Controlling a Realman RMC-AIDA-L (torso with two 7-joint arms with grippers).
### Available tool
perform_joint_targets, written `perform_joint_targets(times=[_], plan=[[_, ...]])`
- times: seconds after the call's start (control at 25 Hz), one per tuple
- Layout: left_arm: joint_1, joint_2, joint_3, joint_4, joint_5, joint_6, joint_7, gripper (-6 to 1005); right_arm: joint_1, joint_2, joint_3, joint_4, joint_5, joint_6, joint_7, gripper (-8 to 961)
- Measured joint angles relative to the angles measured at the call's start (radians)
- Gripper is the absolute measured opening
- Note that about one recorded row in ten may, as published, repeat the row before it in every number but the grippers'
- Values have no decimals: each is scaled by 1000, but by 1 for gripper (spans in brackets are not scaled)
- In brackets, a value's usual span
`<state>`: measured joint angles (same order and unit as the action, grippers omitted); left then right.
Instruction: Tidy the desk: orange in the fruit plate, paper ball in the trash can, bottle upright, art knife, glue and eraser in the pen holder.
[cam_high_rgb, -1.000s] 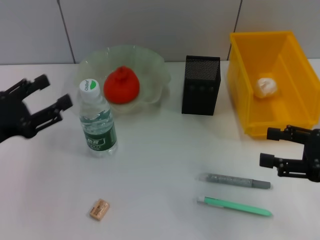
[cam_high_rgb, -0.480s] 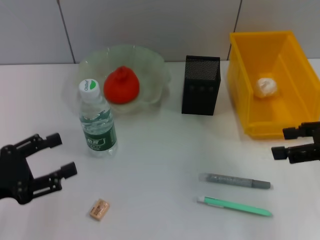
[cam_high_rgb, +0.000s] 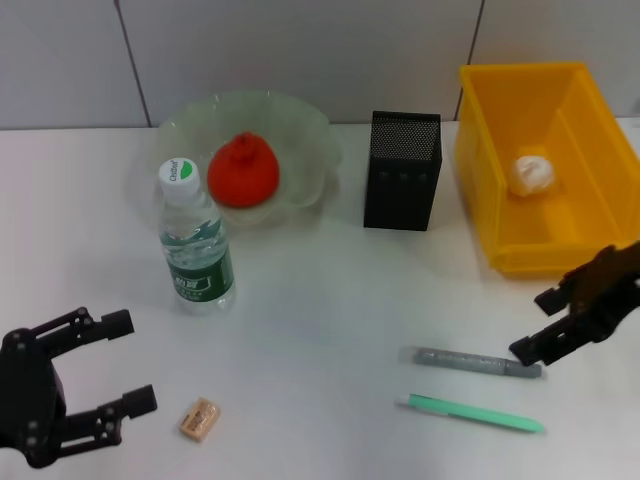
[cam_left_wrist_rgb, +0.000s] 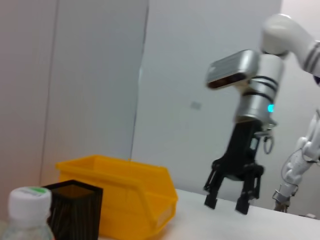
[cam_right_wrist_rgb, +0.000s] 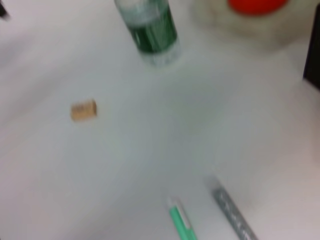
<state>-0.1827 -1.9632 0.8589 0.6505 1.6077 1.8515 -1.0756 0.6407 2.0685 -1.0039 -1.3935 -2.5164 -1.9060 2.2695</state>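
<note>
The orange (cam_high_rgb: 242, 170) lies in the glass fruit plate (cam_high_rgb: 305, 125). The bottle (cam_high_rgb: 195, 243) stands upright. The paper ball (cam_high_rgb: 531, 172) lies in the yellow bin (cam_high_rgb: 480, 170). The tan eraser (cam_high_rgb: 200, 418) lies near the table's front, just right of my open left gripper (cam_high_rgb: 132, 360). A grey stick (cam_high_rgb: 470, 361) and a green stick (cam_high_rgb: 470, 412) lie front right; I cannot tell which is the art knife and which the glue. My open right gripper (cam_high_rgb: 535, 325) hangs by the grey stick's right end. It also shows in the left wrist view (cam_left_wrist_rgb: 227, 202). The black mesh pen holder (cam_high_rgb: 402, 170) stands at the back.
The right wrist view shows the bottle (cam_right_wrist_rgb: 150, 30), the eraser (cam_right_wrist_rgb: 83, 110), the green stick (cam_right_wrist_rgb: 182, 222) and the grey stick (cam_right_wrist_rgb: 232, 215) on the white table. A grey wall runs behind the table.
My left gripper has moved from beside the bottle down to the front, next to the eraser. My right gripper has turned and moved toward the grey stick's right end.
</note>
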Motion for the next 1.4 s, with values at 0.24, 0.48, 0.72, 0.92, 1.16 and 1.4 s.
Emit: perform_joint_targets(times=[0.24,0.48,0.72,0.92,1.16,1.4], plan=[[9,2,6,-29,2,2,38,808,101,9,-194,61,-46,51,89,815],[12,0,4,-39,3,-5,47,808,156,14,-376,147,-46,150,132,814],[12,-5,3,-40,3,-12,49,808,175,17,-525,202,-30,251,142,813],[13,-8,10,-40,3,-14,51,808,189,18,-622,246,8,307,143,813],[16,-8,6,-40,3,-15,70,808,190,19,-697,283,20,379,156,812],[17,-9,4,-42,3,-29,74,808,191,21,-743,313,20,429,164,811]])
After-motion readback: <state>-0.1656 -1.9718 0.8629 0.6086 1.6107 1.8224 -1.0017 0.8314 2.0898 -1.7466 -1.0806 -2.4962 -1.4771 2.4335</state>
